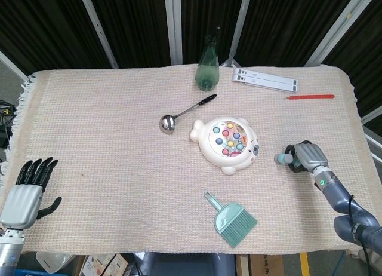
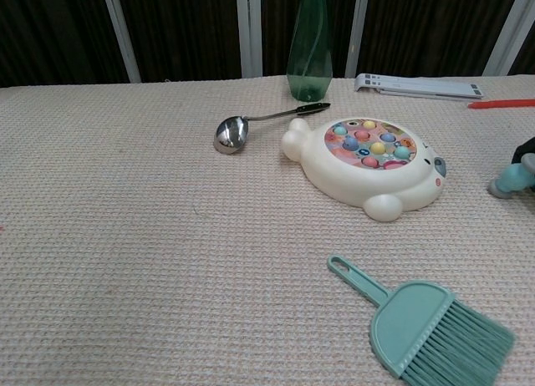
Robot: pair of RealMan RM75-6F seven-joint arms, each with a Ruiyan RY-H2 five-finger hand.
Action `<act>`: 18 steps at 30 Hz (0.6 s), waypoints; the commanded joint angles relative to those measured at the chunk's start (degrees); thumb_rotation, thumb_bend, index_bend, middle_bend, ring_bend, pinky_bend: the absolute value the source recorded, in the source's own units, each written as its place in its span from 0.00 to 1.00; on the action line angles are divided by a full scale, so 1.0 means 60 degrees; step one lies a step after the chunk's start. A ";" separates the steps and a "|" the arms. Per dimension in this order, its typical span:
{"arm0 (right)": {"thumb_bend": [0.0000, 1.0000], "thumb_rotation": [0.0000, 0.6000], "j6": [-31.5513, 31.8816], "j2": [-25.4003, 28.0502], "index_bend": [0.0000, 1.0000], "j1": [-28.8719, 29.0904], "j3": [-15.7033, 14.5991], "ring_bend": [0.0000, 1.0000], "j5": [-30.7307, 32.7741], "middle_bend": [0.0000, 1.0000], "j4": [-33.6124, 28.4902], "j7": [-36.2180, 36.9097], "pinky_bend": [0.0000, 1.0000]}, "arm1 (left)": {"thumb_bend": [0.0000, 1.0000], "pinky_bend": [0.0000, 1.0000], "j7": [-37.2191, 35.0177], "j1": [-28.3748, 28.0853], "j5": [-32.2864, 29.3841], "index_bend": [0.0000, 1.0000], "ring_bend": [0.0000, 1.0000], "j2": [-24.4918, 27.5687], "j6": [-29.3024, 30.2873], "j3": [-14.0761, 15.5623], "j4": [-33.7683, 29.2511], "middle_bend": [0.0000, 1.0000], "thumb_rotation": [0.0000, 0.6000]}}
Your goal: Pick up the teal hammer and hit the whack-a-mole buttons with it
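The right hand (image 1: 305, 157) grips the teal hammer (image 1: 282, 158) right of the whack-a-mole toy (image 1: 227, 144); the chest view catches only the hammer head (image 2: 510, 180) at the frame edge. Only the head view shows the left hand (image 1: 28, 189), fingers spread, holding nothing.

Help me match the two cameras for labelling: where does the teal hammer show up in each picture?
Head view: the teal hammer is right of centre, gripped by the right hand.
Chest view: its head pokes in at the right edge, level with the toy's near end.
Shared landmark: the white button toy, just left of the hammer in both.
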 commanded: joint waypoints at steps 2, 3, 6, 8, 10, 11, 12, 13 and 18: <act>0.44 1.00 -0.0024 -0.0003 0.40 0.0001 0.0022 0.28 0.0021 0.48 0.0004 -0.0015 0.14 | 0.26 0.00 0.0000 -0.0006 -0.0013 0.00 0.00 -0.0005 -0.0022 0.0002 0.0005 0.01 1.00; 0.44 1.00 -0.0032 -0.0003 0.39 0.0004 0.0031 0.28 0.0029 0.47 0.0006 -0.0020 0.13 | 0.26 0.00 -0.0005 -0.0006 -0.0014 0.00 0.00 -0.0007 -0.0021 0.0001 0.0006 0.01 1.00; 0.44 1.00 -0.0073 0.0013 0.33 0.0027 0.0072 0.26 0.0072 0.45 0.0009 -0.0041 0.12 | 0.26 0.00 -0.0009 -0.0002 -0.0026 0.00 0.00 -0.0007 -0.0014 -0.0004 0.0014 0.01 1.00; 0.44 1.00 -0.0113 0.0037 0.31 0.0059 0.0107 0.25 0.0104 0.44 -0.0011 -0.0074 0.11 | 0.26 0.00 -0.0012 -0.0002 -0.0033 0.00 0.00 -0.0009 -0.0015 -0.0007 0.0015 0.01 1.00; 0.44 1.00 -0.0171 0.0072 0.31 0.0091 0.0126 0.24 0.0135 0.43 -0.0038 -0.0130 0.10 | 0.26 0.00 -0.0012 -0.0003 -0.0033 0.00 0.00 -0.0012 -0.0020 -0.0004 0.0019 0.01 1.00; 0.44 1.00 -0.0195 0.0087 0.30 0.0105 0.0131 0.24 0.0149 0.43 -0.0052 -0.0160 0.10 | 0.26 0.00 -0.0012 -0.0003 -0.0036 0.00 0.00 -0.0013 -0.0025 -0.0002 0.0019 0.01 1.00; 0.44 1.00 -0.0219 0.0102 0.29 0.0117 0.0134 0.24 0.0163 0.42 -0.0068 -0.0190 0.10 | 0.26 0.00 -0.0011 -0.0004 -0.0037 0.00 0.00 -0.0013 -0.0028 -0.0001 0.0021 0.01 1.00; 0.44 1.00 -0.0257 0.0120 0.27 0.0132 0.0131 0.23 0.0185 0.41 -0.0086 -0.0246 0.10 | 0.26 0.00 -0.0014 -0.0004 -0.0044 0.00 0.00 -0.0016 -0.0029 -0.0004 0.0023 0.01 1.00; 0.44 1.00 -0.0420 0.0195 0.13 0.0162 0.0114 0.16 0.0325 0.34 -0.0188 -0.0427 0.07 | 0.26 0.00 -0.0022 -0.0015 -0.0052 0.00 0.00 -0.0017 -0.0040 -0.0013 0.0034 0.01 1.00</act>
